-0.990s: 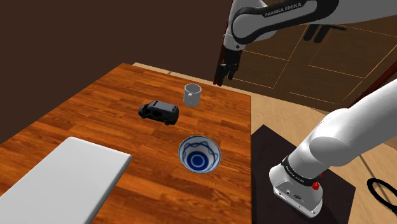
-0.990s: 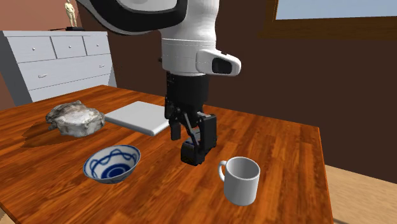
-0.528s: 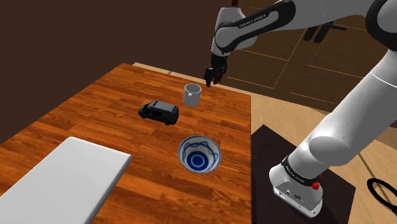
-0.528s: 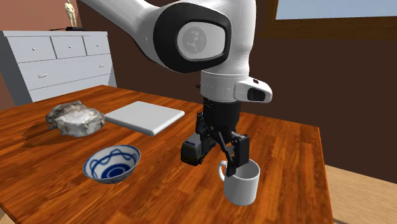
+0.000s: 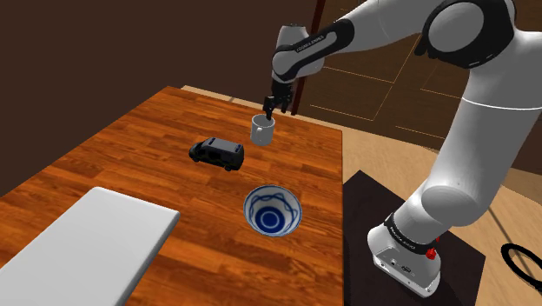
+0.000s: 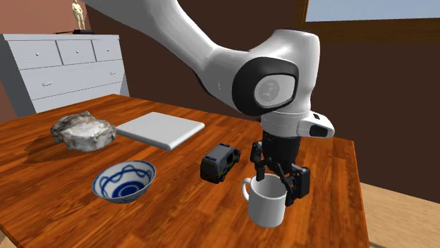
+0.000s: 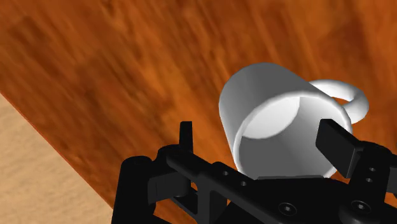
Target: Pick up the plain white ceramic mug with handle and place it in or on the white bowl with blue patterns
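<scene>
White mug [image 7: 280,121], upright on wood table [image 5: 104,165]. Gripper [image 7: 261,139] spread, fingers [image 7: 336,147] flanking rim, nothing pinched yet. Advice: lower, centre body between fingers, keep handle [image 7: 354,95] clear, then close.

Home — white dresser [image 6: 63,74], wooden table [image 6: 42,190].

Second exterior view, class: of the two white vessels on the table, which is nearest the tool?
The plain white mug with a handle: the open tool hangs right over its rim. The blue-patterned bowl stands apart, to the left of the black toy van.
</scene>
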You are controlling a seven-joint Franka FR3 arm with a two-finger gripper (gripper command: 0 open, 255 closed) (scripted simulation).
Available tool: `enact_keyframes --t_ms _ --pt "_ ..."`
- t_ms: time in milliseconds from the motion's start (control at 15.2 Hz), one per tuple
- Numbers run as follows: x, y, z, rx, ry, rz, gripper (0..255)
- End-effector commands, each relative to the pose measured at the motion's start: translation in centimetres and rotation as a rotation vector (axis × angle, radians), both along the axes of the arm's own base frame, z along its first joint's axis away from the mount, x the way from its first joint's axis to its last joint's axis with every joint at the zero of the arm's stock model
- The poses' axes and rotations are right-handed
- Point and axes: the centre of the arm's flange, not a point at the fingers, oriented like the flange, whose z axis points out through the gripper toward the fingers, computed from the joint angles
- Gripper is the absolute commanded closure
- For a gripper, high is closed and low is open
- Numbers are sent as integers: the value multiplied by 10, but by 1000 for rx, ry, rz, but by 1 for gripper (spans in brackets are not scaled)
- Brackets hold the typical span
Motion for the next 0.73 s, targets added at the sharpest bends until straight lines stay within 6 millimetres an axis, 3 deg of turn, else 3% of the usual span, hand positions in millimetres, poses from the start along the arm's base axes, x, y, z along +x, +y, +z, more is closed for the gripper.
enact_keyframes --t_ms 0,528,660 --pt "21 -3 -16 -1 -8 -7 0" --pt "25 -4 -59 -1 -9 -8 0" --pt "25 -4 -59 -1 -9 -8 0"
